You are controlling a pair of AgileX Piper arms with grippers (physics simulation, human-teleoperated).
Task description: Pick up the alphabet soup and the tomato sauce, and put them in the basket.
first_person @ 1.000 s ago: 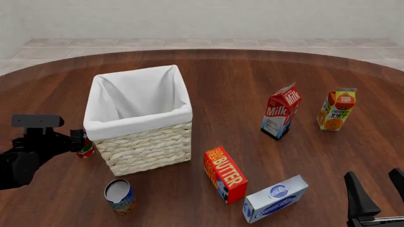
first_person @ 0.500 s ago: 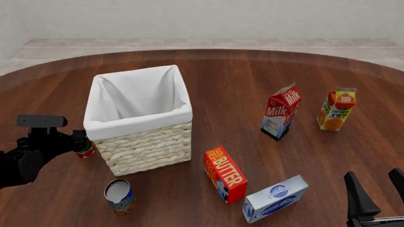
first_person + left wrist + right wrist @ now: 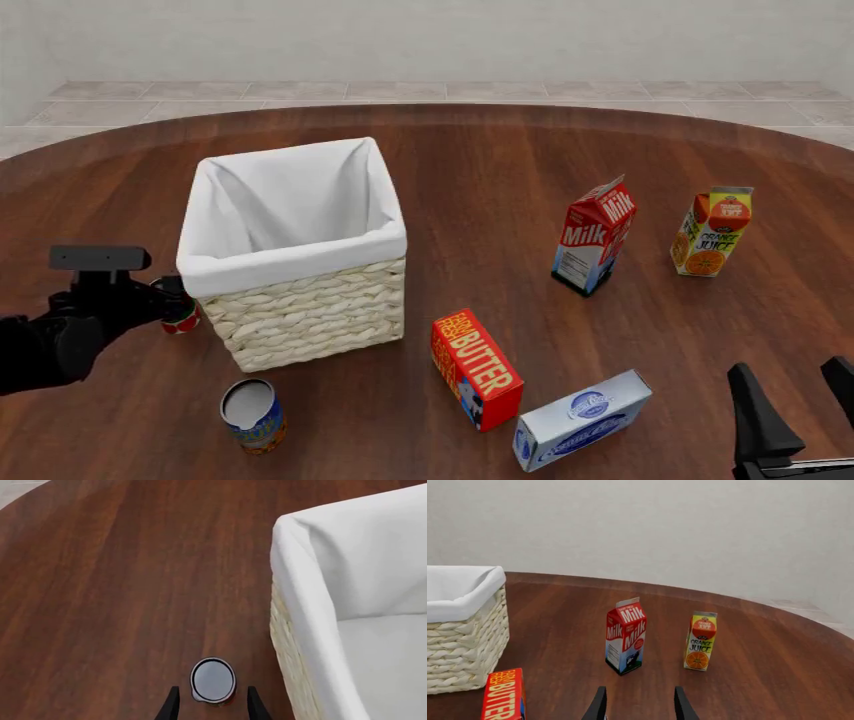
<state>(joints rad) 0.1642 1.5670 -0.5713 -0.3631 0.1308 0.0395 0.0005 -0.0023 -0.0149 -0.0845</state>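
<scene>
The tomato sauce [image 3: 213, 679], a small red can with a grey top, stands on the table just left of the basket [image 3: 307, 305]. In the front view the tomato sauce [image 3: 183, 320] is half hidden by my left gripper [image 3: 163, 298]. In the left wrist view my left gripper [image 3: 212, 696] is open, one finger on each side of the can with small gaps. The alphabet soup [image 3: 252, 416], blue and orange, stands in front of the basket. My right gripper [image 3: 794, 400] is open and empty at the near right.
A butter box [image 3: 475, 368] and a blue-and-white box [image 3: 583, 420] lie right of the soup. A milk carton [image 3: 593, 237] and an orange juice carton [image 3: 711, 232] stand at the right. The basket's wall [image 3: 288, 650] is close beside the left gripper.
My left arm has moved right and a little down, bringing its fingers around the tomato sauce. The right arm and all objects have not moved.
</scene>
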